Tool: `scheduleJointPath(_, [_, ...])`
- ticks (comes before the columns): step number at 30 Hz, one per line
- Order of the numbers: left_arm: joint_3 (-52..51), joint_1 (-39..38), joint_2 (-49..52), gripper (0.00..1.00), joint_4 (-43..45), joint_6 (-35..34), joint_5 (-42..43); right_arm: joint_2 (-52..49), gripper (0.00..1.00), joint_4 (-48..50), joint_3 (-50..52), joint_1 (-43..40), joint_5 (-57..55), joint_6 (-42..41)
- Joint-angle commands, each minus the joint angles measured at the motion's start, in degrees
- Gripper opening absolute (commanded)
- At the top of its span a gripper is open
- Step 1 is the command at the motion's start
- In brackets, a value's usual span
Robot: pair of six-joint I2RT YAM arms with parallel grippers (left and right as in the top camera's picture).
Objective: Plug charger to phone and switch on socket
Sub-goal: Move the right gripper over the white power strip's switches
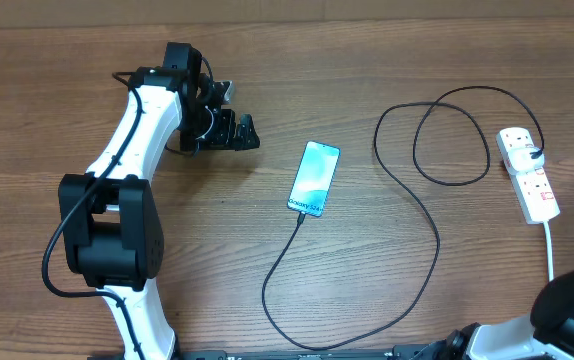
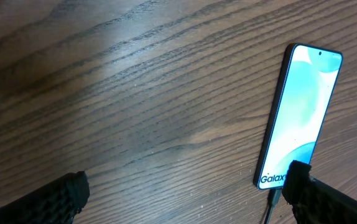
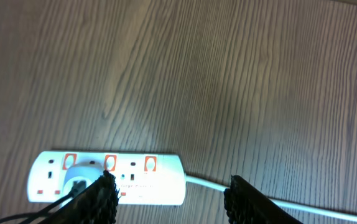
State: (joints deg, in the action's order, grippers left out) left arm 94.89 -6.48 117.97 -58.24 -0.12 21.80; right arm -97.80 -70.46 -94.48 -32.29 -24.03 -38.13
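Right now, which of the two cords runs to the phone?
The thin black charger cable: it loops from the socket to the lettered end of the phone. The thicker white cord leaves the socket's other end.

Soft, even light — pale sheen on the table (image 2: pixel 122 56) in 2 wrist views, overhead sharp.

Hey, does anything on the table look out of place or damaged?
Nothing stands out. The phone lies flat with its screen lit, and the charger runs in loose loops toward the socket; nothing looks broken.
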Motion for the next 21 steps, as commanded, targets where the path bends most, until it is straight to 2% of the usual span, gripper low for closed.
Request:
scheduleJointPath(1, [0.6, 0.1, -1.6, 1.0, 0.0, -0.7, -0.2, -2.6, 0.59, 1.0, 0.4, -0.5, -0.9, 1.0])
scheduleJointPath(5, [0.6, 0.1, -1.6, 1.0, 0.0, -0.7, -0.2, -5.1, 0.61, 2.1, 0.4, -0.5, -1.0, 1.4])
scheduleJointPath(7, [0.6, 0.1, -1.6, 1.0, 0.0, -0.7, -0.2, -6.3, 0.64, 3.6, 0.4, -0.5, 0.2, 4.6])
scheduleJointPath(10, [0.6, 0.1, -1.6, 1.0, 0.0, -0.7, -0.2, -8.4, 0.79, 6.3, 0.4, -0.5, 3.2, 10.5])
scheduleJointPath(13, [0.6, 0.1, -1.6, 0.99, 0.0, -0.7, -0.2, -10.1, 1.0, 7.8, 0.4, -0.5, 3.6, 11.8])
scheduleJointPath(21, [0.6, 0.1, -1.6, 1.0, 0.0, -0.7, -0.2, -10.9, 1.0, 8.0, 0.4, -0.5, 3.6, 11.9])
